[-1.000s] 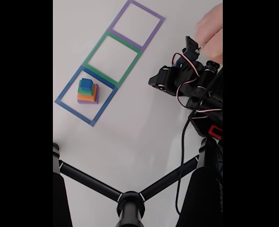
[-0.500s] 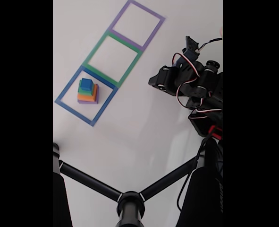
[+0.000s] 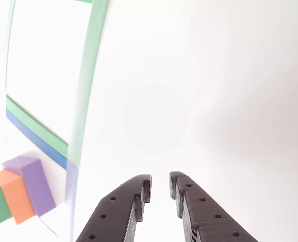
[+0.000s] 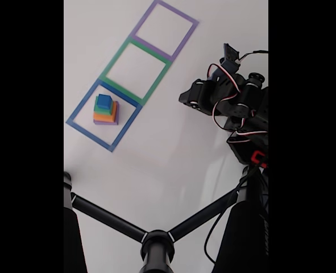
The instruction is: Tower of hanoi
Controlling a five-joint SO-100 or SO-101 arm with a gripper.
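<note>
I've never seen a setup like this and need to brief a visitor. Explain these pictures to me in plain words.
The black machine with red and white wires at the right of the fixed view is a small robot arm. That camera looks down on a white table from above; the black bars at the bottom look like a camera stand. The other view looks out past the arm's two-finger black gripper, whose fingers stand slightly apart, holding nothing.

On the table are three taped square outlines in a row: blue, green and purple. Inside the blue one stands a stack of square plastic blocks: purple at the bottom, then orange, green, and the smallest, blue, on top. The arm is away from the stack.
</note>
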